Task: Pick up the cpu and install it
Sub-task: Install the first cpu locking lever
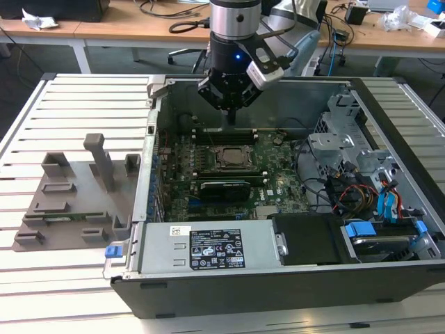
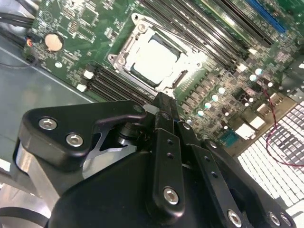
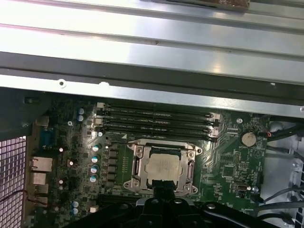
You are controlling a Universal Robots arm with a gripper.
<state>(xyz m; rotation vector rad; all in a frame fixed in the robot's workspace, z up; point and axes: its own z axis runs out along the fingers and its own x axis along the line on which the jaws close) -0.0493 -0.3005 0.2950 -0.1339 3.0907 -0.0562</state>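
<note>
Your cpu (image 3: 162, 171) sits flat in the socket frame (image 3: 135, 166) on the motherboard (image 3: 232, 166), silvery top up; you see it in both wrist views (image 2: 154, 61); your gripper (image 1: 230, 118) hangs just above it, fingers pressed together and holding nothing, inside the open computer case (image 1: 208, 285).

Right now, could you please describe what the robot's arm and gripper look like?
The arm ends in a silvery metal cylinder, then a black wrist section with a small blue light. A grey box-shaped module is bolted to its side. The gripper is matte black, built of flat linkage plates with rounded ends joined by silver screws.
</note>
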